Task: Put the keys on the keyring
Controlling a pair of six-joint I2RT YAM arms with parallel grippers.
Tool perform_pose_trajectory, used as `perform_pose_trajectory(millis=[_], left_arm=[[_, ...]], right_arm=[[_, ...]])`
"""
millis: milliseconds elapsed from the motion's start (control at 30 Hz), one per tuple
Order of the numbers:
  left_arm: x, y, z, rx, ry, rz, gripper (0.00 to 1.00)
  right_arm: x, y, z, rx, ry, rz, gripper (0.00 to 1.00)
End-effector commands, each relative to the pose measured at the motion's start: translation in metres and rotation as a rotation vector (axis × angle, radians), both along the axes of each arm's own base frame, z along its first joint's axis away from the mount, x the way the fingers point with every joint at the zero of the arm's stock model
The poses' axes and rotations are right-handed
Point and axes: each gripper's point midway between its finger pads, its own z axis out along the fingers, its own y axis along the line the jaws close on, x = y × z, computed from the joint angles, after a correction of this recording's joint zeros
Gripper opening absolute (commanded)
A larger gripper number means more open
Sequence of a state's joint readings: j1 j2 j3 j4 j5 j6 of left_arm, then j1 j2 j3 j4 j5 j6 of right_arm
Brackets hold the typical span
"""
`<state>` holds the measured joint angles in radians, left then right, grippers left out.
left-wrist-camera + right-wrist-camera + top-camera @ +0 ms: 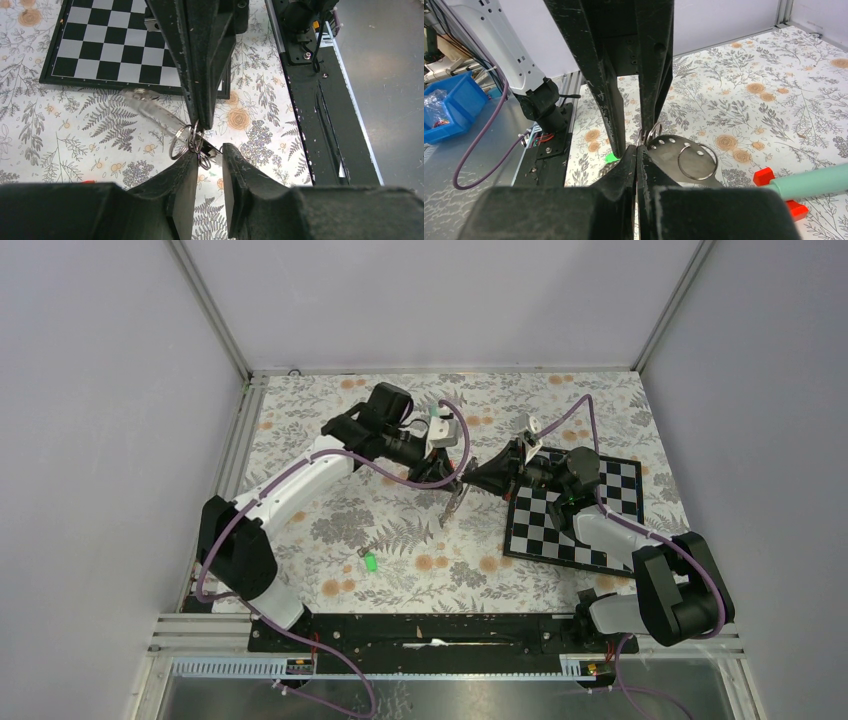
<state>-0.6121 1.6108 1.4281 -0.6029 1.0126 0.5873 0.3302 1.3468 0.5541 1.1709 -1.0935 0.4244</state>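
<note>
I am pinching the keyring [181, 142] in my right claw [638, 150]. Its two fingers are pressing flat together, with the metal rings poking out at the tips, and it is hanging above the floral table [320, 440] just beside the left edge of the chessboard [100, 50]. My left claw [211, 151] is facing it tip to tip, fingers parted with a clear gap, gripping nothing, one fingertip right at the rings. The green-headed key [370, 562] is lying on the cloth nearer my bases, well apart from both claws. I am not making out the darker key for certain.
</note>
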Motion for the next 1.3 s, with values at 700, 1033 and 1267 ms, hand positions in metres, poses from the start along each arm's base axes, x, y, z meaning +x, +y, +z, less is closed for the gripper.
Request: perform_pose_trajectory(millis=[700, 1033, 1267], left_arm=[[0.002, 0.002, 0.045, -0.123, -0.204, -0.049, 0.33], [-0.006, 0.002, 0.032, -0.127, -0.156, -0.085, 0.32], [-0.011, 0.003, 0.024, -0.121, -0.131, -0.093, 0.26]], right_arm=[[0.004, 0.003, 0.008, -0.007, -0.048, 0.011, 0.00], [0.005, 0.003, 0.008, -0.007, -0.045, 0.008, 0.00], [0.006, 0.003, 0.009, -0.005, -0.047, 0.005, 0.00]])
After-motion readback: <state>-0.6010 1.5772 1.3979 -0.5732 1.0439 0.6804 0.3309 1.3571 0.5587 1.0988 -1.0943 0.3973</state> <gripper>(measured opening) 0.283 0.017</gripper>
